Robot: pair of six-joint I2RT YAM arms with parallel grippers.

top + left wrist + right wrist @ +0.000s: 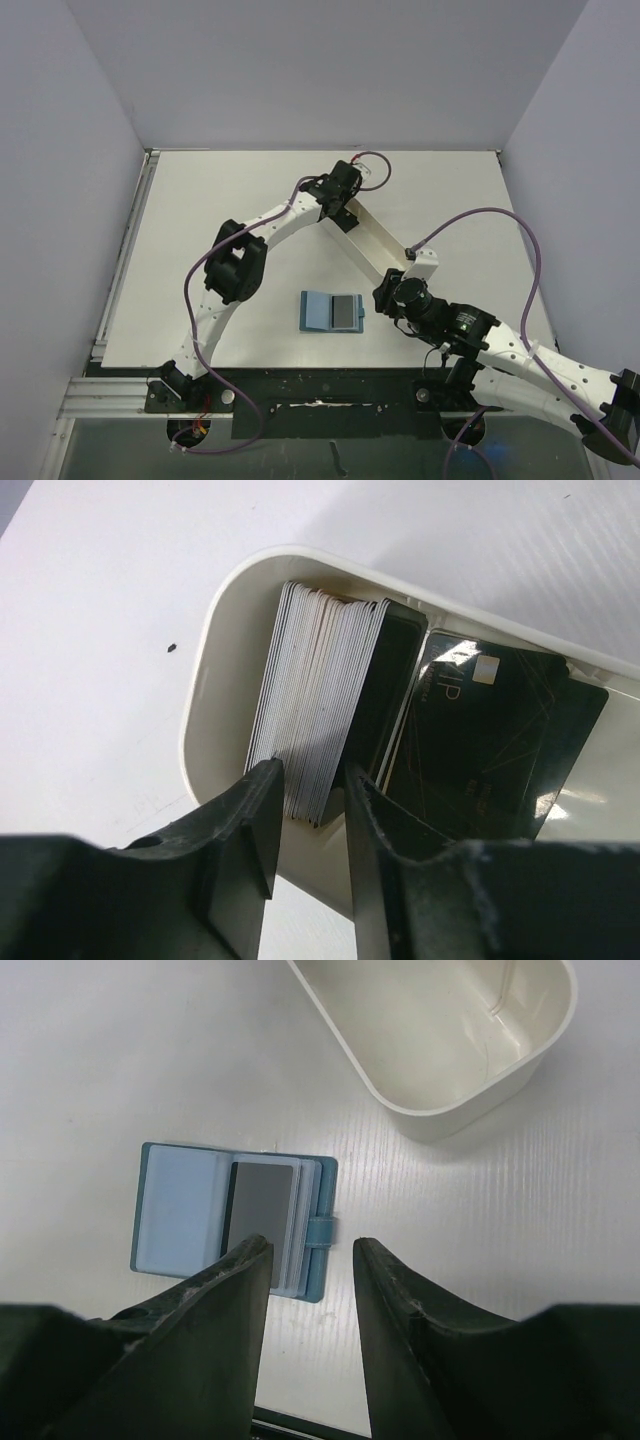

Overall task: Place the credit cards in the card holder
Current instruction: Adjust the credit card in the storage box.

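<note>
The teal-blue card holder (pixel 331 311) lies open on the table, with a dark grey card (pixel 260 1203) in its right pocket and light blue pockets on the left (pixel 230 1222). The credit cards stand on edge in the far end of the white tray (pixel 200 680): a white stack (pixel 315 700) and black cards (pixel 490 740) beside it. My left gripper (pixel 310 778) is closing, its fingers straddling the lower end of the white stack (pixel 345 212). My right gripper (pixel 312 1245) is open and empty, hovering just right of the holder's snap tab (pixel 384 297).
The long white oval tray (pixel 375 240) runs diagonally from the left gripper to the right gripper; its near end (pixel 450 1070) holds nothing. Grey walls enclose the table. The table's front edge lies just below the card holder.
</note>
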